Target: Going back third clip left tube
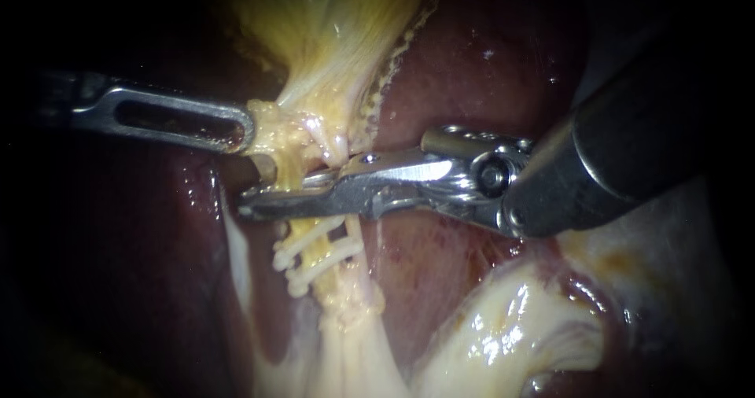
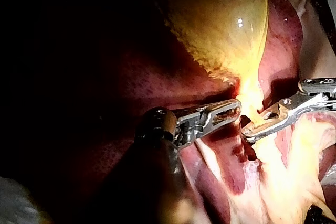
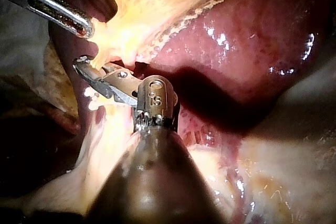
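Two clips point(image 1: 318, 248), plainest in endoscope view, beside narrowly parted pincer of right instrument point(image 1: 275, 195) astride tube point(image 1: 289, 168).

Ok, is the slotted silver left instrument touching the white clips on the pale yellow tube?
No, the left instrument ends above the right instrument, while the white clips lie below it.

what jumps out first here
The shiny right tool lies across the pale yellow tube mid-view, just above the white clips. The left tool meets yellowish tissue beside it, with dark red liver behind.
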Tool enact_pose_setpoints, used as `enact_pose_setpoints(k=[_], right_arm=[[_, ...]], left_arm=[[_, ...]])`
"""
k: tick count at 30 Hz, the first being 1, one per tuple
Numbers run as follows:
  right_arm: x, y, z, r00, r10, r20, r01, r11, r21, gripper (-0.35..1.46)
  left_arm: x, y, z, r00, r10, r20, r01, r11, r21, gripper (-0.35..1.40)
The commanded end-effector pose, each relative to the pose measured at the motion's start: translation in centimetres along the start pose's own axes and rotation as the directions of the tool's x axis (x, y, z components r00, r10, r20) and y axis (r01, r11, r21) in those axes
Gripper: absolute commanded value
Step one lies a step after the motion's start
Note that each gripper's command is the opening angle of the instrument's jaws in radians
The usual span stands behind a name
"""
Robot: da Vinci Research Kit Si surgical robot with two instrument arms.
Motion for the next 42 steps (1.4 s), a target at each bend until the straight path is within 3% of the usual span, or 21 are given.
enact_pose_setpoints(k=[1,4,7,9,13,19,24,28,31,32,36,38,42], right_arm=[[0.00,0.01,0.00,1.000,0.000,0.000,0.000,1.000,0.000,-0.35],[-0.01,0.03,0.02,1.000,-0.001,0.000,0.001,1.000,-0.001,-0.34],[-0.02,0.08,0.05,0.995,-0.103,0.001,0.103,0.995,-0.003,0.20],[-0.02,0.13,0.06,0.988,-0.157,0.002,0.157,0.988,-0.005,0.35],[-0.07,0.19,0.00,0.961,-0.276,-0.008,0.276,0.961,-0.032,0.45],[-0.20,0.13,-0.27,0.865,-0.501,-0.019,0.493,0.858,-0.145,0.50],[-0.30,0.01,-0.62,0.807,-0.590,0.001,0.585,0.800,-0.132,0.50],[-0.34,-0.17,-1.00,0.774,-0.633,0.010,0.630,0.769,-0.109,0.50],[-0.32,-0.32,-1.24,0.758,-0.651,0.030,0.651,0.753,-0.095,0.50],[-0.31,-0.36,-1.30,0.759,-0.649,0.042,0.650,0.754,-0.092,0.50],[-0.23,-0.50,-1.51,0.738,-0.665,0.111,0.674,0.735,-0.079,0.50],[-0.20,-0.55,-1.60,0.733,-0.665,0.144,0.678,0.731,-0.077,0.50],[-0.18,-0.59,-1.69,0.734,-0.662,0.152,0.677,0.732,-0.083,0.50]], left_arm=[[0.00,0.00,0.00,1.0000,0.001,0.000,-0.001,1.000,-0.001,-0.35],[0.00,0.00,0.00,1.0000,0.001,0.000,-0.001,1.000,0.000,-0.35],[0.00,0.00,0.00,1.0000,0.001,0.000,-0.001,1.000,-0.001,-0.35],[0.00,0.00,0.00,1.0000,0.001,0.000,-0.001,1.000,-0.001,-0.35],[0.01,0.00,0.00,1.0000,0.001,0.000,-0.001,1.000,0.000,-0.35],[0.01,0.01,-0.01,1.0000,0.001,0.000,-0.001,1.000,0.000,-0.35],[0.01,0.01,-0.02,1.0000,0.002,-0.001,-0.002,1.000,0.001,-0.35],[0.02,0.01,-0.03,1.0000,0.002,-0.001,-0.002,1.000,0.001,-0.35],[0.02,0.01,-0.03,1.0000,0.002,0.000,-0.002,1.000,0.000,-0.35],[0.02,0.01,-0.03,1.0000,0.002,0.000,-0.002,1.000,0.000,-0.35],[0.02,0.01,-0.03,1.0000,0.002,0.000,-0.002,1.000,0.000,-0.35],[0.02,0.01,-0.02,1.0000,0.002,0.000,-0.002,1.000,0.000,-0.35],[0.01,0.01,-0.01,1.0000,0.002,0.000,-0.002,1.000,0.000,-0.35]])
